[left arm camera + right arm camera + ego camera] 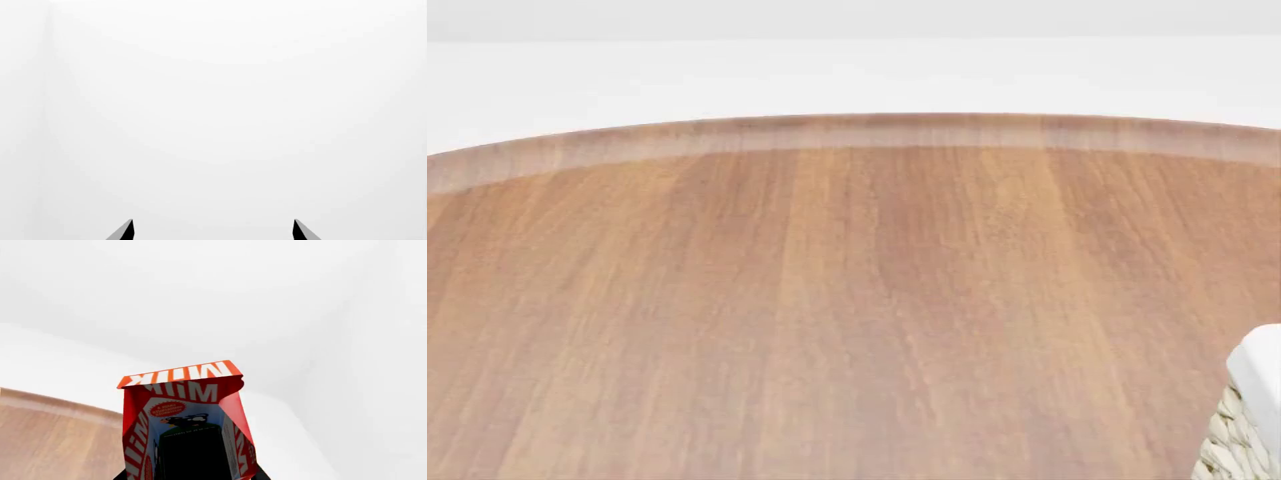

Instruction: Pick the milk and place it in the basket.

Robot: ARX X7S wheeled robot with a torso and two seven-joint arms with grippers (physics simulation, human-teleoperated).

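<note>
Gripping gable-top milk (183, 425), right gripper (190, 475); left gripper (213, 231) spread, bare; woven basket (1234, 445) corner on wood

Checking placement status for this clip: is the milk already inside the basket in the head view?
No, the head view shows only the basket corner at the table edge, while the milk fills the right wrist view.

Red-topped milk (183, 425) held aloft; basket (1244, 425) corner on the table edge.
</note>
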